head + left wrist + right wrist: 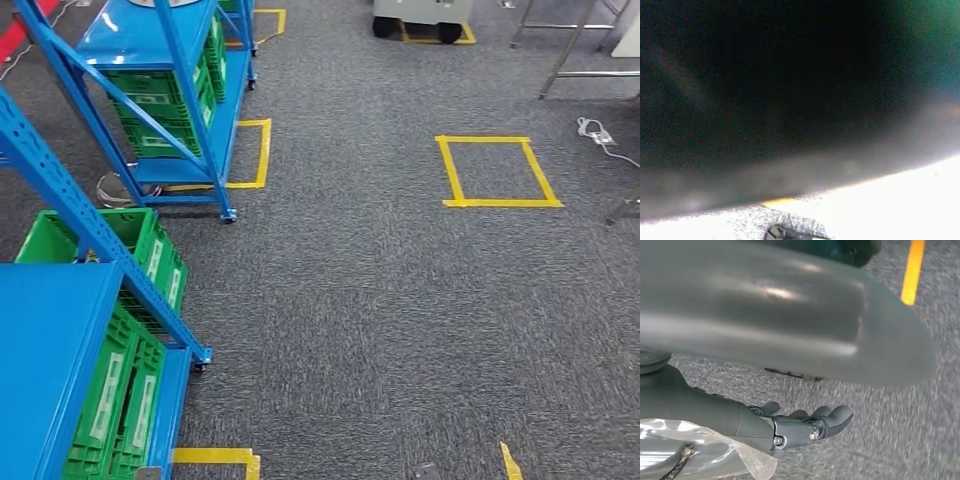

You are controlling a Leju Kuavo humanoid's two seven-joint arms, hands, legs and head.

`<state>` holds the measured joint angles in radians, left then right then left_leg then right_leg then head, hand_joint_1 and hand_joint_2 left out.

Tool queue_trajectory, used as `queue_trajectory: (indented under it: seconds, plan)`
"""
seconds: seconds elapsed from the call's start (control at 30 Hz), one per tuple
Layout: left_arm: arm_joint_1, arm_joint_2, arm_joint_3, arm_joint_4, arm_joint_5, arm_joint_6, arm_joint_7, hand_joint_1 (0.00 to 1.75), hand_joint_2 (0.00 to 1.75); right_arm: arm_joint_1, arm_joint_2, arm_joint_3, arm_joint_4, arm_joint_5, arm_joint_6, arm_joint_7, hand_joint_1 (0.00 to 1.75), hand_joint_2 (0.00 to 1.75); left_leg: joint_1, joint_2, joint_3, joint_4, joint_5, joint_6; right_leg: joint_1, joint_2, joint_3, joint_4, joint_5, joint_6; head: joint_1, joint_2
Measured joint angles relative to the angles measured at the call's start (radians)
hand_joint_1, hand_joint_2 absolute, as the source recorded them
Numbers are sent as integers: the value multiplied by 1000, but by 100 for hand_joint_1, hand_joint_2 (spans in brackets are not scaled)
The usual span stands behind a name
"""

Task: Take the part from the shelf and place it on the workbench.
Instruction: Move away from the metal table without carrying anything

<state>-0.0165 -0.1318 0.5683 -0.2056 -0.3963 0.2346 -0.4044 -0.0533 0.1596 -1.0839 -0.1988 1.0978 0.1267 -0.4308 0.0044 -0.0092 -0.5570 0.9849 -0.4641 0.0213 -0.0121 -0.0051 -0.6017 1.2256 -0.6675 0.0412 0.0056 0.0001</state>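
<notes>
right hand [806, 427] open over carpet [904, 440], blue shelf [45, 350] nearby

Carpet floor [362, 300] — grey, with yellow tape squares [498, 172]. Two blue shelves [45, 340] [162, 60] stand on it — green crates [124, 390] stacked on their tiers.

Right hand [806, 427]: dark grey, with rounded fingers [836, 416], 2 silver screws and clear plastic wrap.

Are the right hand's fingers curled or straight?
Slightly curled: the right hand reaches over the carpet, fingers a little bent. It does not hold the clear plastic beside it.
</notes>
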Motion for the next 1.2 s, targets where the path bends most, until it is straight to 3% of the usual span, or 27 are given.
queue_trajectory:
  seconds: [0.03,0.07,0.13,0.2,0.27,0.33,0.4,0.47,0.53,0.57,0.63,0.67,0.73,0.77,0.83,0.9,0.97,1.03,1.07,1.1,1.13,1.2]
  plan:
    - [0,0,3,0,-1,-1,3,0,0,1,1,0,1,0,-2,-2,0,0,0,-15,1,0,0,1,0,3,-24,37,-1,0,0,0]
    - [1,0,5,0,-2,-2,5,0,0,1,1,1,1,-1,-4,-5,0,0,0,-30,2,1,-1,1,0,4,-33,37,18,0,0,0]
    - [2,2,7,0,-10,-5,6,0,0,0,2,3,2,-8,-8,-13,0,0,0,-59,6,2,-2,-2,-2,19,1,-67,98,-3,0,0]
    - [1,4,7,0,-20,-8,2,0,0,0,2,3,2,-17,-14,-18,0,0,0,-85,3,7,-4,-10,-7,71,47,-182,147,-9,-1,0]
    - [0,6,7,0,-30,-10,-3,0,0,1,3,3,2,-26,-19,-20,0,0,3,-109,-7,10,0,-25,-8,99,65,-218,149,-16,-1,0]
    - [2,8,6,1,-43,-10,-9,0,0,1,5,1,2,-38,-24,-21,0,0,7,-123,-16,11,3,-39,-7,79,68,-224,153,-27,-1,0]
    - [0,10,4,1,-56,-8,-14,0,0,1,8,-2,2,-50,-28,-21,0,0,5,-81,-37,53,-24,-50,-9,50,73,-231,157,-39,-7,0]
    - [-6,10,2,1,-67,-7,-19,0,0,4,10,-6,2,-58,-31,-20,0,0,4,-20,-92,172,-87,-58,-7,16,76,-234,155,-47,-14,0]
    - [-8,8,-1,1,-74,-7,-24,0,0,6,11,-10,2,-64,-32,-17,0,0,6,-1,-145,284,-127,-62,-4,-17,77,-234,152,-50,-14,0]
    - [-7,8,-3,1,-78,-5,-25,0,0,6,12,-12,2,-67,-34,-15,0,0,6,2,-148,295,-121,-62,-3,-31,78,-233,151,-51,-15,0]
    - [-5,8,-6,1,-87,-2,-28,0,0,4,12,-15,2,-73,-38,-10,0,0,5,15,-96,203,-62,-56,-1,-56,82,-233,148,-49,-15,0]
    - [-6,8,-8,1,-92,1,-29,0,0,3,13,-18,2,-77,-40,-8,0,0,1,38,-57,130,-33,-49,1,-66,85,-233,146,-46,-15,0]
    - [-10,8,-15,1,-100,3,-29,0,0,3,14,-25,2,-83,-43,-3,0,0,-8,76,-5,30,-6,-34,7,-87,90,-232,140,-39,-13,0]
    - [-10,8,-18,1,-103,3,-29,0,0,2,15,-29,2,-86,-44,-1,0,0,-12,82,1,14,-6,-27,9,-97,92,-232,138,-34,-13,0]
    - [-7,7,-21,1,-107,4,-29,0,0,0,15,-35,2,-89,-45,2,0,0,-12,62,-1,8,-3,-16,9,-111,95,-234,133,-25,-13,0]
    - [-5,5,-23,1,-109,6,-28,0,0,-1,16,-38,2,-92,-46,4,0,0,-6,41,2,-1,4,-5,7,-78,84,-205,107,-15,-9,0]
    - [-8,1,-24,1,-113,16,-27,0,0,2,16,-43,2,-99,-46,7,0,0,-3,19,2,-4,7,3,3,-22,34,-92,45,-9,-4,0]
    - [-11,-8,-26,1,-114,34,-26,0,0,7,16,-53,2,-105,-44,8,0,0,-4,-7,1,-3,7,6,2,0,-29,35,0,-6,-2,0]
    - [-17,-18,-26,1,-104,49,-19,0,0,9,16,-57,2,-97,-40,12,0,0,-4,-20,1,-3,7,6,2,3,-44,55,5,-5,-2,0]
    - [-39,-35,-24,1,-85,77,9,0,0,9,14,-56,2,-78,-35,19,0,0,-4,-35,1,-1,8,6,1,4,-41,35,33,-4,-2,0]
    - [-78,-55,-21,1,-64,115,54,0,0,8,12,-53,2,-55,-29,28,0,0,-3,-54,0,1,8,4,-1,10,-20,-22,76,-4,-2,0]
    - [-195,-100,-14,0,-35,188,167,0,0,0,6,-41,2,-18,-19,48,0,0,-1,-93,-8,10,10,-3,-8,47,33,-155,143,-4,2,0]
